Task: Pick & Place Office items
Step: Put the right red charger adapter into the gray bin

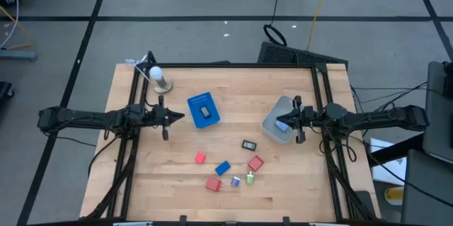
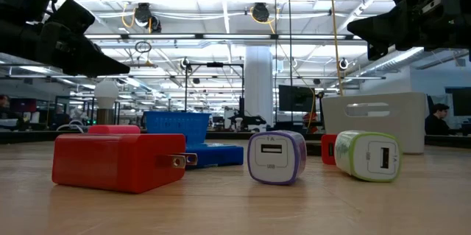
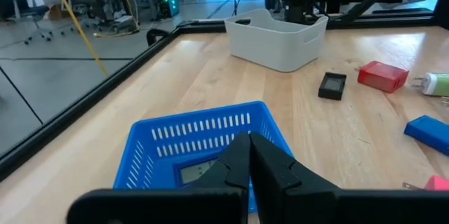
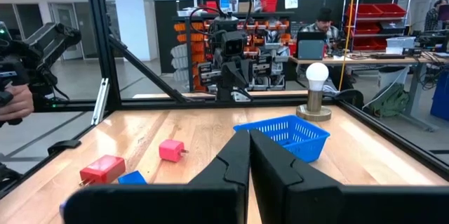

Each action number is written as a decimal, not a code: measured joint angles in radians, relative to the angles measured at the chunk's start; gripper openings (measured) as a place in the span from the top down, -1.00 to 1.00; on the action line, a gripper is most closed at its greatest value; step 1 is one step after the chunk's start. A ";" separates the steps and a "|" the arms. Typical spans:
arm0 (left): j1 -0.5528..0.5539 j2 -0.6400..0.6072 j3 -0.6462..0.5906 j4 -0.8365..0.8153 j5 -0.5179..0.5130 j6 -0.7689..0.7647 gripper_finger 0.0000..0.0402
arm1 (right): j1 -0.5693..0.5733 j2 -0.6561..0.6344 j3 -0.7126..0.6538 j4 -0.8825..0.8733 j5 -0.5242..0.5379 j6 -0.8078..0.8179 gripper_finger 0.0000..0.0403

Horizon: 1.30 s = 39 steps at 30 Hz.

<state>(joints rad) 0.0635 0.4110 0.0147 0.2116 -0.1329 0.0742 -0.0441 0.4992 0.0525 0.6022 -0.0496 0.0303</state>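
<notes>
Both sets of jaws are shut with nothing between them: your left gripper (image 1: 178, 117) hangs above the table just left of the blue tray (image 1: 195, 103), and your right gripper (image 1: 282, 121) hangs over the grey bin (image 1: 272, 130) at the right side.

Look at the blue tray and you see one dark item (image 1: 205, 113) lying inside it. The grey bin holds a light-blue piece (image 1: 282, 125) under the right fingers.

You have the other office items loose on the wood in the near middle of the table. A black clip-like piece (image 1: 248, 144) lies alone, between the tray and the bin but nearer to you. A small red block (image 1: 200, 158) sits left of a blue block (image 1: 223, 168). A larger red block (image 1: 255, 163) sits to the right of the blue one. Nearest the front edge, a red charger block (image 1: 213, 184), a purple plug (image 1: 236, 182) and a green plug (image 1: 250, 179) lie in a loose row, close together.

A lamp with a white bulb (image 1: 156, 74) stands at the far left corner.
</notes>
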 joint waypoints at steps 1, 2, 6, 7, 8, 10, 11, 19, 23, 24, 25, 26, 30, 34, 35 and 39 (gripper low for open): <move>0.000 0.000 0.000 0.001 -0.003 0.003 0.99 | 0.000 0.000 0.000 0.000 0.000 0.000 0.98; 0.000 0.000 0.000 0.001 -0.002 0.003 0.98 | 0.000 0.000 0.000 0.000 0.000 0.000 0.98; -0.003 0.001 0.000 0.076 0.074 -0.072 0.92 | 0.000 0.000 0.000 0.000 0.000 0.000 0.98; -0.005 0.000 0.001 0.111 0.103 -0.077 0.91 | 0.000 0.000 0.000 0.000 0.000 0.000 0.98; -0.007 0.000 0.002 0.140 0.130 -0.073 0.91 | 0.000 0.000 0.000 0.000 0.000 0.000 0.98; -0.011 -0.001 0.002 0.169 0.160 -0.047 0.94 | 0.000 0.000 0.000 0.000 0.000 0.000 0.98; -0.013 0.000 0.002 0.168 0.159 -0.045 0.95 | 0.000 0.000 0.000 0.000 0.000 0.000 0.98; -0.013 0.000 0.002 0.162 0.150 -0.138 0.91 | 0.000 0.000 0.000 -0.001 -0.006 0.009 0.98; -0.013 0.000 0.002 0.144 0.150 -0.150 0.91 | 0.000 0.000 0.000 0.011 -0.101 0.007 0.98; -0.013 0.000 0.002 0.137 0.150 -0.148 0.92 | 0.000 0.000 0.000 0.023 -0.116 0.005 0.98; -0.013 0.000 0.002 0.130 0.150 -0.146 0.94 | 0.000 0.000 0.000 0.039 -0.131 0.007 0.98; -0.013 0.001 0.002 0.124 0.149 -0.143 0.96 | 0.000 0.000 0.000 0.051 -0.135 0.011 0.98; -0.013 0.001 0.002 0.119 0.149 -0.148 0.98 | 0.003 0.008 0.001 0.109 -0.137 0.038 0.98; -0.013 0.001 0.002 0.139 0.141 -0.165 0.91 | 0.027 0.029 0.033 0.096 -0.135 0.015 0.98; -0.013 0.001 0.002 0.146 0.131 -0.170 0.90 | 0.036 0.041 0.045 0.079 -0.136 0.004 0.98; -0.013 0.001 0.002 0.160 0.083 -0.182 0.90 | 0.065 0.096 0.106 0.063 -0.135 -0.016 0.98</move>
<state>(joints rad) 0.0502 0.4121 0.0166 0.3720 -0.0503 -0.1081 0.0209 0.5956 0.1581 0.6653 -0.1848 0.0148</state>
